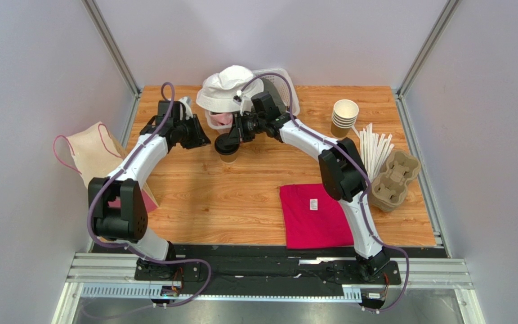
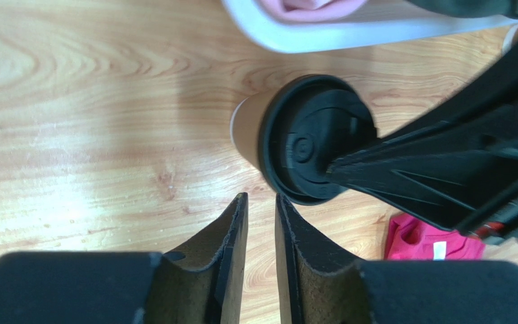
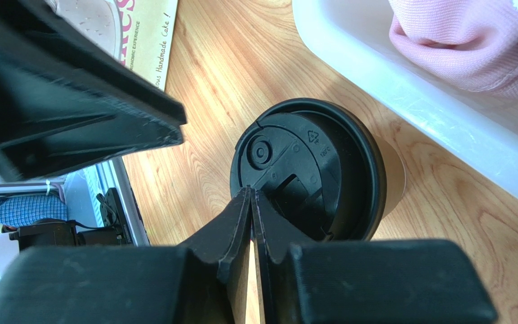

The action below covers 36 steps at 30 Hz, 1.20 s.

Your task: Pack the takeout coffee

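At the far middle of the wooden worktop (image 1: pixel 241 196) we find the takeout coffee (image 1: pixel 225 145), a small tan paper cup capped with a round black plastic lid. It stands on the wood just in front of a white plastic tub (image 2: pixel 349 35). The tub holds a pink cloth (image 3: pixel 457 47), and a white cap (image 1: pixel 224 88) sits on top.

The two arms meet over the cup from either side. The right gripper (image 3: pixel 250 192) has its fingers pressed together, and their tips rest on the lid's top, near the small round boss. Whether they nip any part of the lid we cannot tell.

The left gripper (image 2: pixel 261 197) is just beside the cup's lid edge, apart from it. Its fingers are spread by a narrow gap (bare wood shows through the gap), and they hold nothing.

Over on the right side of the worktop we see a stack of lidless tan paper cups (image 1: pixel 344 116). Near it lies a fan of white sticks (image 1: pixel 376 150), with a moulded cardboard cup carrier (image 1: pixel 393 179) next to them. A folded magenta cloth (image 1: pixel 316 216) lies near the front edge, beside the right arm's base. At the left edge sits a tan paper bag with pink cord handles (image 1: pixel 96 152).
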Each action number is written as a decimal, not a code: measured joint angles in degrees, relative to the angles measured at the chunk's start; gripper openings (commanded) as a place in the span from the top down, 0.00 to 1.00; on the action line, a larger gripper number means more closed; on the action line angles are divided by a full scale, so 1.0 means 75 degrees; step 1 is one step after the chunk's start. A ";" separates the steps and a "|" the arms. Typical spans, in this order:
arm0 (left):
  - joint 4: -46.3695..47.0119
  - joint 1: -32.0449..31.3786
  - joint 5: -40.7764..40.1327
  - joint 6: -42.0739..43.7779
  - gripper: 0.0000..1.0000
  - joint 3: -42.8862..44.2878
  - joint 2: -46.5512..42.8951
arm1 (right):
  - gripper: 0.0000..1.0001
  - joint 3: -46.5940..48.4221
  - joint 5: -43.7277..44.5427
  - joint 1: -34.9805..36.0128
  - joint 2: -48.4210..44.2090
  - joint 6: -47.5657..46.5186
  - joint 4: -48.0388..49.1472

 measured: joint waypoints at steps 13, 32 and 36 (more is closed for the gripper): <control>-0.0012 -0.0560 -0.0507 0.0192 0.75 0.0507 0.0414 | 0.86 -0.0026 -0.0012 0.0000 0.0000 0.0000 0.0041; -0.0181 -0.0635 -0.0746 0.0233 0.78 0.0644 0.0822 | 0.86 -0.0041 -0.0050 -0.0012 0.0000 -0.0003 0.0070; -0.0187 -0.0635 -0.0860 0.0268 0.79 0.0699 0.0548 | 0.86 -0.0041 -0.0058 -0.0020 0.0000 -0.0003 0.0070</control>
